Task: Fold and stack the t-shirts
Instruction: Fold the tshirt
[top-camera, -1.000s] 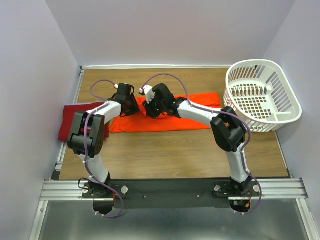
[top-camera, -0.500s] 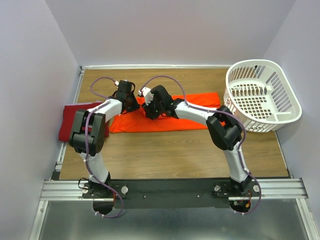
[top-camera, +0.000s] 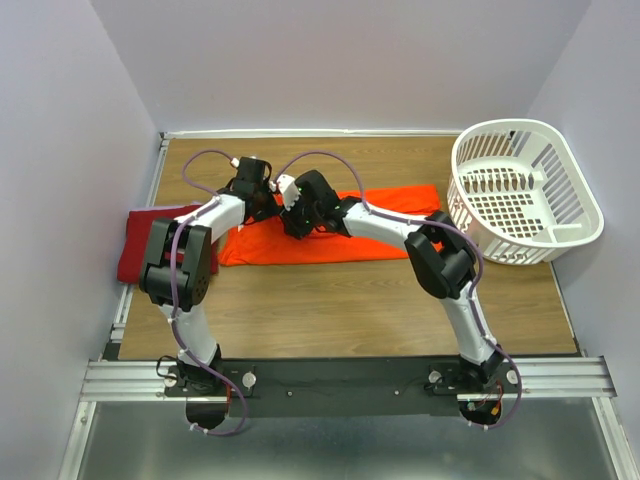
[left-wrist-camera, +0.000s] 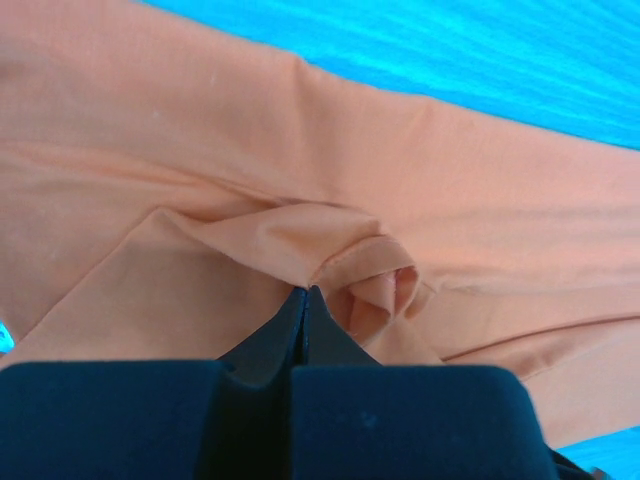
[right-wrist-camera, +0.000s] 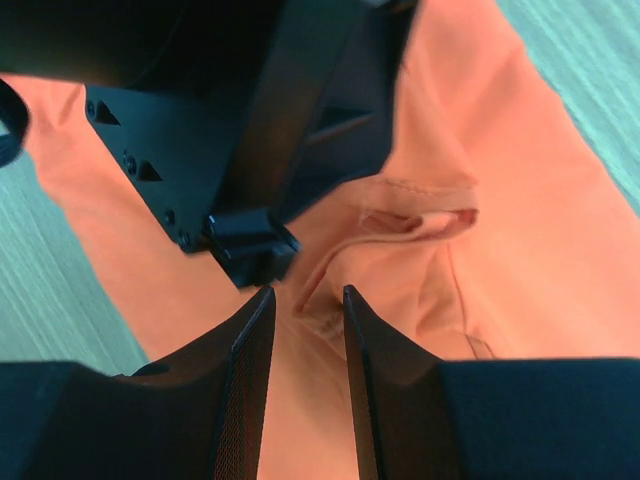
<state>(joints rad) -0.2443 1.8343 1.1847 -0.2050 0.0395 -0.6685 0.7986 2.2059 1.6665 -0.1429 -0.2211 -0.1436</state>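
**Task state, top and wrist views.** Bright orange-red short-sleeved cloth t-shirt (top-camera: 300, 248): long flat band mid-table, apparently narrowed lengthwise, not yet a compact packet. Dark crimson cloth t-shirt (top-camera: 133, 250): folded block at left edge of brown wooden table (top-camera: 350, 310), just beside orange-red t-shirt. Left gripper (left-wrist-camera: 305, 292): jaws closed, pinching raised pucker of orange-red t-shirt. Right gripper (right-wrist-camera: 305, 297): jaws apart, straddling neighbouring ridge, nothing clamped. White plastic lattice basket (top-camera: 520, 125): far right, apart from both shirts. Judged: one shirt done; other needs cross folds, then stacking.
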